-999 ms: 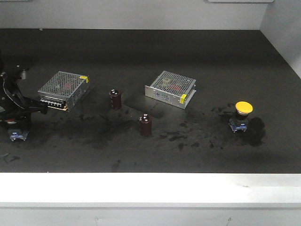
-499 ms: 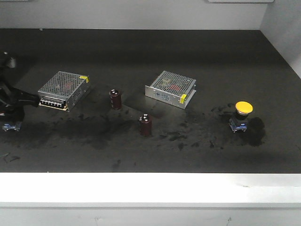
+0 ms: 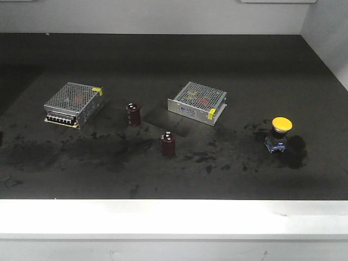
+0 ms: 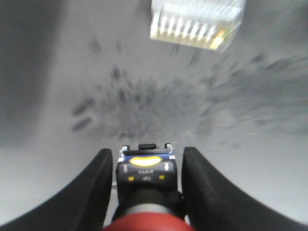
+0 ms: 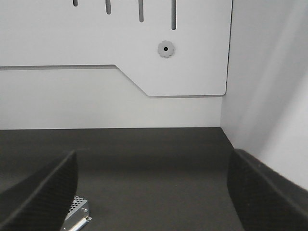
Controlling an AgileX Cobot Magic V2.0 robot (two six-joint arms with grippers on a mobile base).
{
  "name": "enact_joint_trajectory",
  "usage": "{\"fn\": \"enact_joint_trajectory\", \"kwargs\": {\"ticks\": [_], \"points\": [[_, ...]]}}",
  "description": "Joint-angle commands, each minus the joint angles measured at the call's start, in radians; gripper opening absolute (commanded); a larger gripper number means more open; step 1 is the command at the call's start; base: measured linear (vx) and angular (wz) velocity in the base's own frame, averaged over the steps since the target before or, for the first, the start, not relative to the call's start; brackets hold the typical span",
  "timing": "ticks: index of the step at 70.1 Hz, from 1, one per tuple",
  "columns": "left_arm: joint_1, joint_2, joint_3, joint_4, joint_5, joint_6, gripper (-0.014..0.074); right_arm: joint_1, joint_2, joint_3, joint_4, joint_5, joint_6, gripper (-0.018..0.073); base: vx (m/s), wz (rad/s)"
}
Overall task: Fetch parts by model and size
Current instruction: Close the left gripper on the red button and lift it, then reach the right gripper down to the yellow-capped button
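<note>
The left gripper (image 4: 147, 159) is closed on the red-capped switch (image 4: 146, 175). In the left wrist view its two black fingers (image 4: 91, 192) press against either side of the switch's black-and-blue base. The base points away from the camera, showing a yellow label and small terminals, and the red cap sits at the bottom edge of the view, nearest the wrist. The switch hangs above the dark, scuffed bench (image 4: 57, 96), which looks blurred below it. A perforated silver box (image 4: 195, 19) lies ahead of the gripper, well apart from the switch, with its terminal row facing the camera.

The front view shows neither arm nor the red-capped switch. There the yellow-capped switch (image 3: 279, 133) stands upright on the right side of the bench (image 3: 217, 65), alone and well apart from everything else. One silver box (image 3: 73, 103) lies at the left and a second silver box (image 3: 197, 102) near the middle. Two dark red capacitors stand upright between them, one (image 3: 134, 115) just right of the left box and the other (image 3: 168, 144) nearer the front edge.

The right gripper (image 5: 154, 156) is spread wide with nothing between its fingers (image 5: 43, 192). It faces the white back wall (image 5: 96, 106) and a slotted white panel (image 5: 144, 48). A corner of a silver box (image 5: 76, 214) shows low beside its left finger. No switch shows in the right wrist view
</note>
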Motion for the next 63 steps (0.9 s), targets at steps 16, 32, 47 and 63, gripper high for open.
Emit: {"fn": "enact_joint_trajectory", "kwargs": {"ticks": [16, 32, 47, 63], "points": [[0.0, -0.381, 0.143, -0.009, -0.109, 0.023, -0.0007, -0.004, 0.014, -0.036, 0.0, -0.088, -0.007, 0.0591, 0.0, 0.0], [0.0, -0.616, 0.247, -0.031, -0.11, 0.029, -0.0007, -0.004, 0.029, -0.036, 0.0, -0.099, -0.007, 0.0591, 0.0, 0.0], [0.0, -0.764, 0.298, -0.036, -0.09, 0.029, -0.0007, 0.014, 0.049, -0.036, 0.0, -0.103, -0.007, 0.0591, 0.0, 0.0], [0.0, -0.778, 0.298, -0.035, -0.089, 0.029, -0.0007, 0.175, 0.156, -0.152, -0.006, 0.101, -0.034, 0.0591, 0.0, 0.0]]}}
